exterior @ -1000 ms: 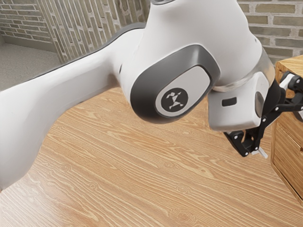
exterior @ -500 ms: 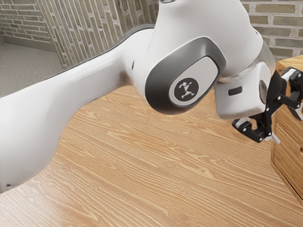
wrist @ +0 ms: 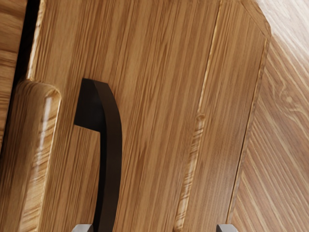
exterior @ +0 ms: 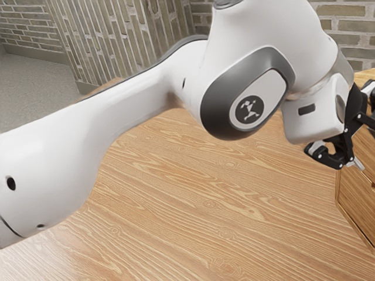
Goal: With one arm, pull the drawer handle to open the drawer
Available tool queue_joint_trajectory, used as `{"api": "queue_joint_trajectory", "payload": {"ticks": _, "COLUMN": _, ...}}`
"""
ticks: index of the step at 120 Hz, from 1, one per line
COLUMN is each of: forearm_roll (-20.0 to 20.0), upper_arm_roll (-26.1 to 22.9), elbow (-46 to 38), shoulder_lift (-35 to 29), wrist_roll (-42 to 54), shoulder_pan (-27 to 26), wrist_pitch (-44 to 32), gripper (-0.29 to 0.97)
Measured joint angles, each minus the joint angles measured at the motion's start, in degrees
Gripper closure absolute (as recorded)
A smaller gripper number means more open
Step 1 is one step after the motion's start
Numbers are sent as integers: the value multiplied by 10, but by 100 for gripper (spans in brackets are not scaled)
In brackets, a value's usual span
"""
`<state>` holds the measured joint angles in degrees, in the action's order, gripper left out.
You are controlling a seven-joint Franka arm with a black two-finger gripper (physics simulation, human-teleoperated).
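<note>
The wooden drawer cabinet (exterior: 356,196) stands at the exterior view's right edge. My black gripper (exterior: 362,132) is right in front of its face, with the fingers spread wide. In the wrist view the drawer front (wrist: 159,87) is close ahead, and its curved black handle (wrist: 110,150) runs along it. Two grey fingertips (wrist: 81,227) peek in at the edge of that view, far apart. The handle lies just inside one of them and nothing is gripped. A dark gap (wrist: 23,58) shows beside the drawer front.
The wooden tabletop (exterior: 193,199) stretches out below and to the exterior view's left of the arm. My white arm (exterior: 146,117) spans most of the exterior view. A brick wall (exterior: 345,23) and slatted panels (exterior: 111,29) stand behind.
My arm has swung toward the exterior view's right and slightly up, carrying the gripper closer to the cabinet face. The fingers have stayed apart.
</note>
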<state>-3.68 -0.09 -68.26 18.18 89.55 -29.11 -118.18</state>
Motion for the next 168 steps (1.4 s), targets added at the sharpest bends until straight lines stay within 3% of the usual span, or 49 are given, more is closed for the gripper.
{"api": "queue_joint_trajectory", "payload": {"ticks": 20, "forearm_roll": -5, "upper_arm_roll": -3, "elbow": 1, "shoulder_lift": 1, "wrist_roll": 1, "shoulder_pan": -4, "wrist_pitch": -2, "gripper": 40}}
{"api": "queue_joint_trajectory", "payload": {"ticks": 31, "forearm_roll": -10, "upper_arm_roll": -1, "elbow": 1, "shoulder_lift": 6, "wrist_roll": 1, "shoulder_pan": -5, "wrist_pitch": -7, "gripper": 33}}
{"api": "queue_joint_trajectory", "payload": {"ticks": 77, "forearm_roll": -20, "upper_arm_roll": 1, "elbow": -18, "shoulder_lift": -8, "wrist_roll": 2, "shoulder_pan": -7, "wrist_pitch": -14, "gripper": 44}}
{"api": "queue_joint_trajectory", "payload": {"ticks": 122, "forearm_roll": -28, "upper_arm_roll": 4, "elbow": -68, "shoulder_lift": -44, "wrist_roll": -2, "shoulder_pan": -9, "wrist_pitch": -19, "gripper": 41}}
{"api": "queue_joint_trajectory", "payload": {"ticks": 168, "forearm_roll": -35, "upper_arm_roll": 16, "elbow": -122, "shoulder_lift": -78, "wrist_roll": -8, "shoulder_pan": -8, "wrist_pitch": -20, "gripper": 46}}
